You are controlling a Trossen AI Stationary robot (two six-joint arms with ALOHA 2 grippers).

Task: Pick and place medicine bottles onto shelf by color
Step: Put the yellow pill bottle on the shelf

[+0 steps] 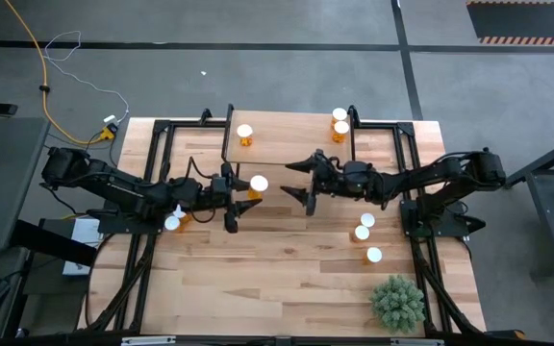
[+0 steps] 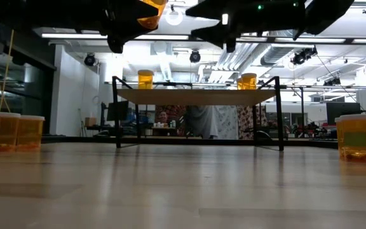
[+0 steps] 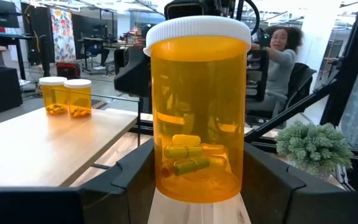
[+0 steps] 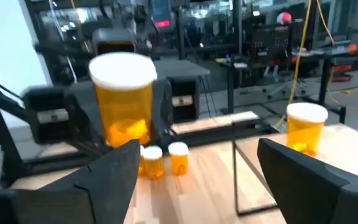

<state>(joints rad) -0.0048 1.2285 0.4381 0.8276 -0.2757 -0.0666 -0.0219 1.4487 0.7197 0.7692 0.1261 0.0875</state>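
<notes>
Left pincer [image 1: 242, 202] gripping bottle [image 1: 258, 184] beside shelf [image 1: 287, 144] edge.

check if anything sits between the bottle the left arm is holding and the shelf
Nothing visible does. The left gripper holds the bottle in the air just off the shelf front edge. The right gripper hangs open beside it, off to the side. The shelf's three bottles stand near its ends: one left, two right.

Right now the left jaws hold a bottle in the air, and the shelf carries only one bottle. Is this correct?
Not quite. The left gripper does hold a bottle, but the shelf carries three: one at one end and two at the other, as the high view shows.
</notes>
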